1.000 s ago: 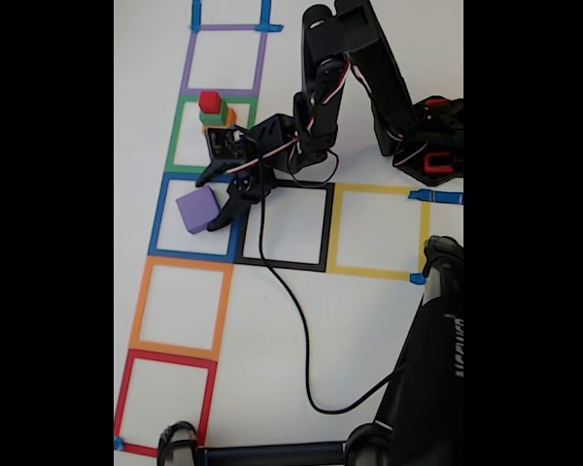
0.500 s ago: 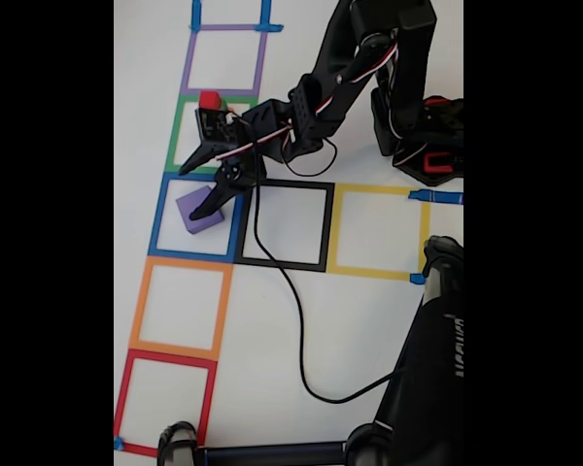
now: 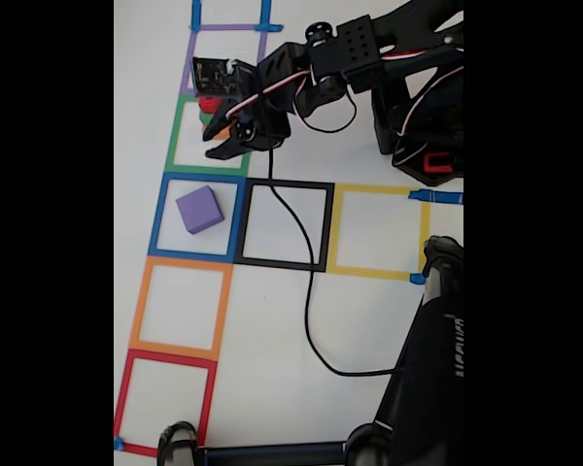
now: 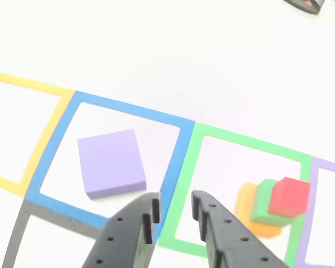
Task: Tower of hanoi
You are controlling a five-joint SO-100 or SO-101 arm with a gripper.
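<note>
Gripper (image 4: 173,215) enters the other view from 6 o'clock, black fingers (image 4: 215,220) a small gap apart, nothing between them, raised clear of the table. In the fixed view gripper (image 3: 231,138) hangs over the green tape square (image 3: 178,136), arm (image 3: 369,49) reaching in from 2 o'clock.

Other view, outward from the tips:
- Tips sit over the shared border of the blue tape square (image 4: 176,162) and the green tape square (image 4: 192,184).
- Purple cube (image 4: 111,162) at approx. 10 o'clock of the tips, flat on the table inside the blue square, alone, not touching the fingers.
- Stack at approx. 3 o'clock, inside the green square: orange cube (image 4: 247,204) at bottom, green cube (image 4: 263,201) on it, red cube (image 4: 289,196) on top. Stack apart from the fingers.
- Orange tape square (image 4: 44,123) at 10 o'clock, beside the blue one.

Fixed view:
- Purple cube (image 3: 199,209) in the blue tape square (image 3: 160,218), at 7 o'clock of the gripper.
- Red cube (image 3: 209,104) partly hidden by the gripper; rest of stack not clear.
- Black cable (image 3: 306,291) trails from the gripper across the black tape square (image 3: 325,228) toward 5 o'clock.
- Arm base (image 3: 428,146) at 3 o'clock.
</note>
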